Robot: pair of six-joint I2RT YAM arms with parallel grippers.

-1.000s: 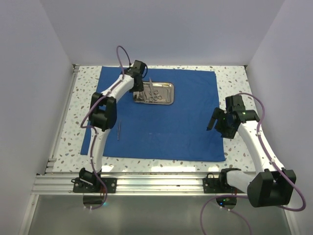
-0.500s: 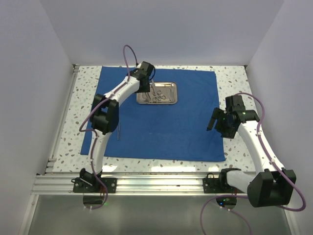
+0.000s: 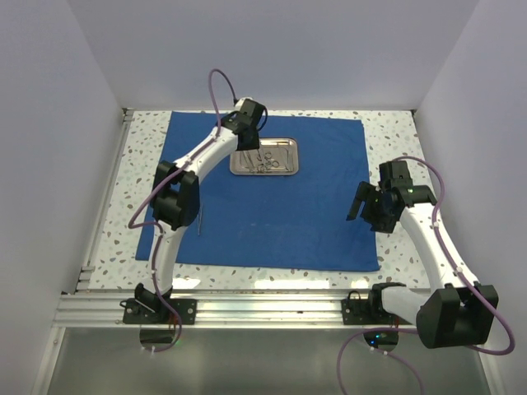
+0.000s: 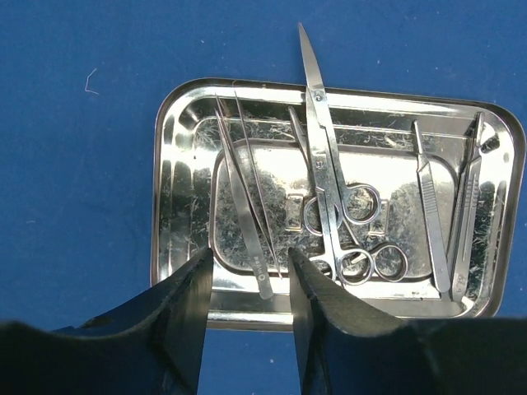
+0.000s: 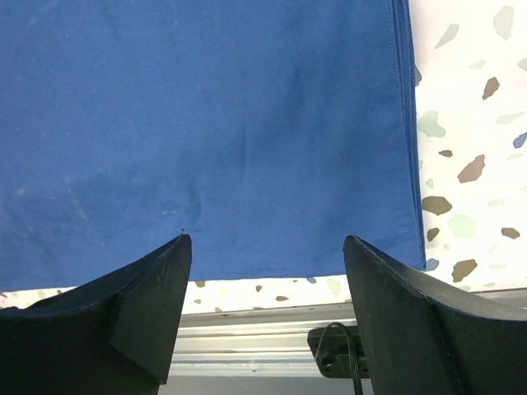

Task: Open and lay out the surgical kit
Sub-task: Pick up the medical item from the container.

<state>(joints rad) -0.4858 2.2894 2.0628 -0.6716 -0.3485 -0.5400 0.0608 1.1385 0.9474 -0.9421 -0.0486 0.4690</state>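
Position of left gripper [image 4: 249,265]: hanging low over the near rim of the steel tray [image 4: 171,164], jaws part-open, nothing held. Tray sits on the far half of the spread blue cloth [image 3: 288,222], which lies flat on the speckled table [image 5: 469,123]. Key relation in the wrist view: the tweezers [image 4: 240,193] lie in the left part of the tray, directly ahead of the gripper, with their joined end pointing back into the gap between the two fingers and their legs running away toward the tray's far-left corner. The long axis therefore runs roughly fore-and-aft, across the closing line of the jaws, which I judge a favourable set for a pinch near the joined end. Scissors [image 4: 319,132] lie just right of the tweezers, roughly parallel to them, tip passing over the far rim. Their rings are close to the right finger, so a snag there is possible. More slim instruments lie along the right wall. One slim silver piece [image 3: 200,220] rests on the cloth beside the left arm, too small to name. Right gripper [image 5: 268,240] is wide open and empty over the cloth's near right corner, well apart from the tray. The left arm is clearly nearer. Judged step: taking instruments out of the tray for laying out.
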